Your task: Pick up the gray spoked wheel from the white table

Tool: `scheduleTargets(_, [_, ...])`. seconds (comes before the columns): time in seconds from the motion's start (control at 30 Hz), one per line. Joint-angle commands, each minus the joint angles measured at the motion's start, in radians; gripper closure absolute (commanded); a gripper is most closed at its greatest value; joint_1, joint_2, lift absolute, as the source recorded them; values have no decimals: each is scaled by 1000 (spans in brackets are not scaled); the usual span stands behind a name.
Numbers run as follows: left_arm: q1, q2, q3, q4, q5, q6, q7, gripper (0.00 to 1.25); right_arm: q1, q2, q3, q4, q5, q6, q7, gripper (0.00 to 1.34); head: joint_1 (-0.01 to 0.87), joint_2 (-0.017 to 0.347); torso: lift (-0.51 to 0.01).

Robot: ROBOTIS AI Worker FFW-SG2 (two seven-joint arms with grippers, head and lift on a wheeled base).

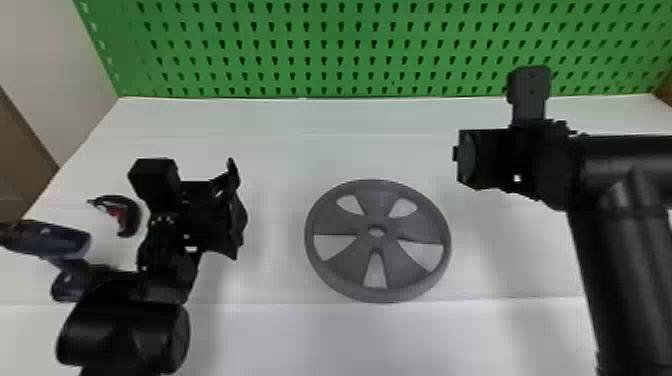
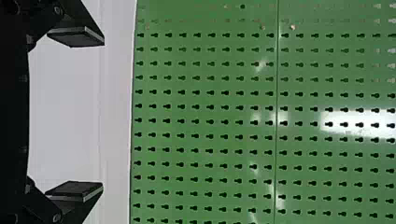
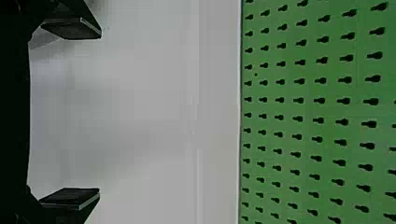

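Note:
The gray spoked wheel (image 1: 376, 201) lies flat on the white table (image 1: 320, 155), near the middle of the head view. To its left is my left gripper (image 1: 230, 215), apart from the wheel. My right gripper (image 1: 492, 157) is off to the wheel's right and farther back, not touching it. In the left wrist view, the left gripper (image 2: 102, 114) stands open with bare space between its fingers. Similarly, the right gripper (image 3: 100, 114) is open in the right wrist view and holds nothing.
A green pegboard (image 1: 340, 52) rises along the table's back edge. At the far left, partly behind the left arm, lies a dark blue power tool (image 1: 55, 241). A small black and red item (image 1: 131, 216) rests between that tool and the left arm.

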Motion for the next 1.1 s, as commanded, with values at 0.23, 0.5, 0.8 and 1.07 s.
scheduleTargets(0.23, [4,0,-1,0,-6,6,0,183,-164,-45,18,147,-93,292,-8,107,770,44,-98])
scheduleTargets(0.5, [5,2,-2,0,-14,15,-2,183,-244,-77,50,268,-161,388,-5,105,770,44,-98])
scheduleTargets(0.8, [5,16,-15,0,-14,25,-2,183,-330,-122,79,438,-267,396,-5,105,770,44,-98])
scheduleTargets(1.07, [-1,23,-25,0,-12,32,-2,183,-403,-155,173,567,-360,396,-5,105,770,44,-98])
